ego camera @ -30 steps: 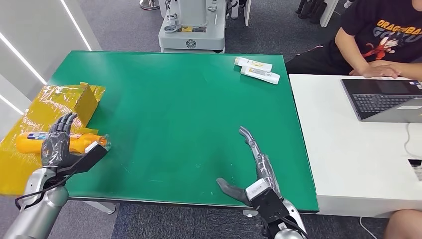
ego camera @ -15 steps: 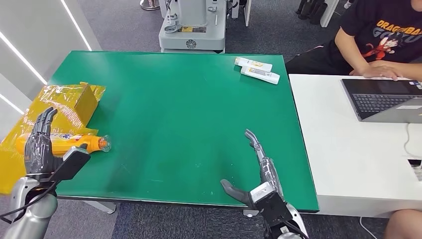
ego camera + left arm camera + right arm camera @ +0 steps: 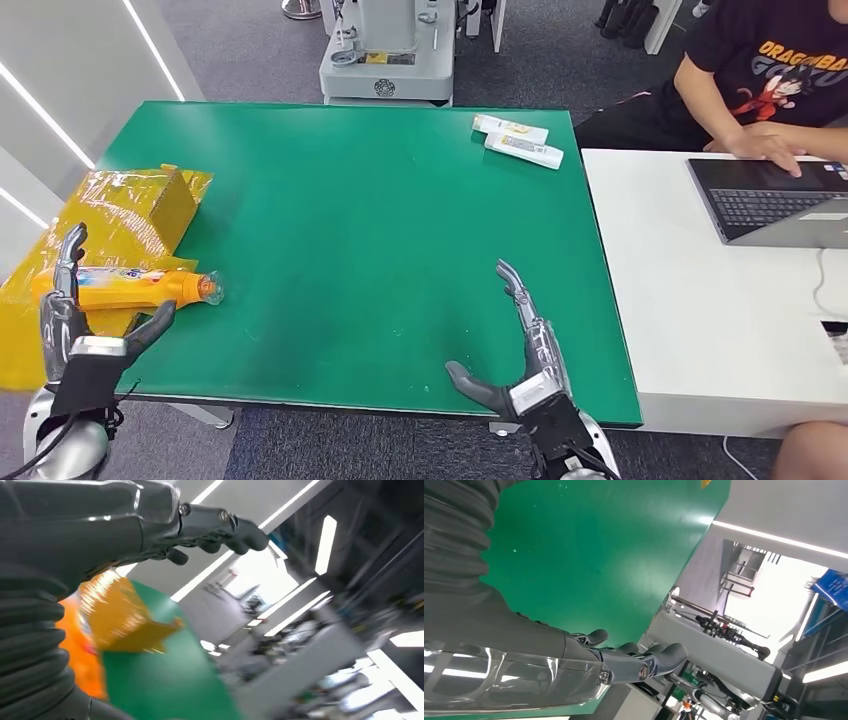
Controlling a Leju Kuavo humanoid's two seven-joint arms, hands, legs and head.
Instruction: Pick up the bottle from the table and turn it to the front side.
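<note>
1. The orange bottle (image 3: 125, 287) lies on its side at the 9 o'clock edge of the green table (image 3: 380, 230), cap toward 3 o'clock, partly on yellow wrapping (image 3: 60, 240).
2. The left hand (image 3: 75, 320) is raised well above the level of the bottle, on its 6 o'clock side, fingers spread, holding nothing.
3. The right hand (image 3: 520, 350) is at the table's 5 o'clock edge, fingers extended and apart, holding nothing.
4. Two white tubes (image 3: 518, 140) lie at 1 o'clock.
5. A person (image 3: 770, 70) sits at a laptop (image 3: 775, 200).
</note>
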